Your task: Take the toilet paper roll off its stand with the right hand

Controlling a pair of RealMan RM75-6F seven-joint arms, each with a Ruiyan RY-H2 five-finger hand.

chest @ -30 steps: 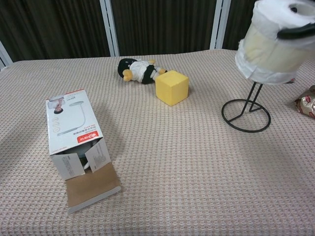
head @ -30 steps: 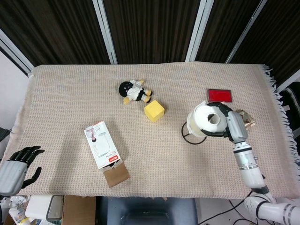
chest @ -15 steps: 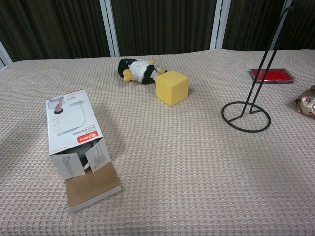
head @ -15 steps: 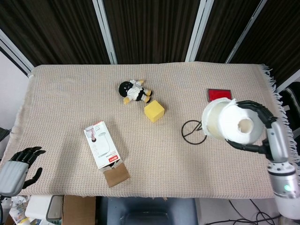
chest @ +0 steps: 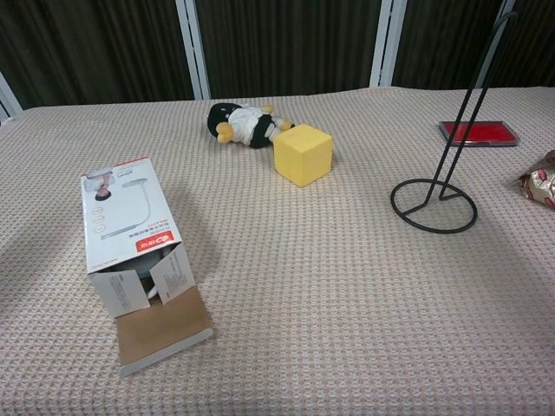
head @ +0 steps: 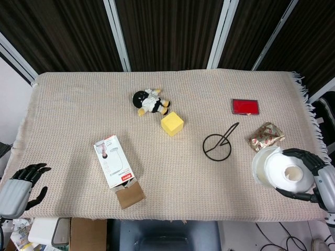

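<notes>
Right hand (head: 314, 175) gripping the toilet paper roll (head: 280, 170), now higher and nearer than before, well clear of the bare stand (head: 220, 145).

Right hand (head: 314, 175) grips toilet paper roll (head: 277, 170) near table's front right edge, well apart from bare stand (head: 219, 145). Foil packet (head: 266, 135) between them. Left hand (head: 18, 189) empty, fingers apart, off the table's front left corner.
</notes>
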